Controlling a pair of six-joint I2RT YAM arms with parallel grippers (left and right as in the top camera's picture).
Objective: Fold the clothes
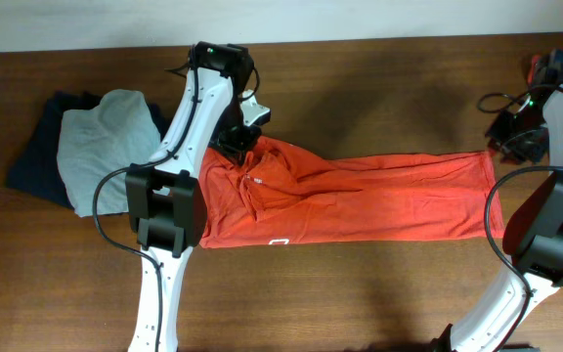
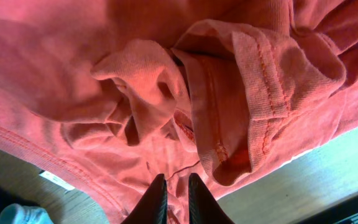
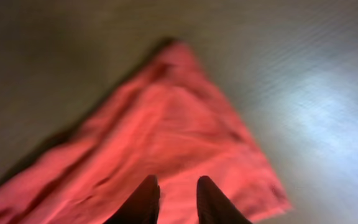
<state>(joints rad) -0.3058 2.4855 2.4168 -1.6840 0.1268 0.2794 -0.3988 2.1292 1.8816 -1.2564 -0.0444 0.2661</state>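
The red shirt (image 1: 360, 200) lies in a long band across the middle of the counter (image 1: 360, 303). It is already doubled lengthwise, with a white label (image 1: 280, 241) near its lower edge. The left jaws sit over the band's upper left corner. Their two dark fingers (image 2: 156, 202) stand a narrow gap apart, with no cloth pinched between them. The right jaws hang above the band's far right corner, fingers (image 3: 143, 200) apart. They seem clear of the cloth, though that view is too blurred to rule out a touch.

The step in hand looks like releasing the laid fold. To do it well, both arms should rise straight up so the corners are not dragged. The left end is rumpled, with a stitched hem (image 2: 260, 74) and loose folds heaped together. That heap wants flattening before any crosswise fold, or the bulk will be trapped inside. The right end lies smooth and square.

The counter is dark brown wood with a slight sheen. At the upper left of the overhead view a grey shirt (image 1: 101, 147) lies on a dark garment (image 1: 32, 161). A pale wall (image 1: 360, 20) runs along the top.
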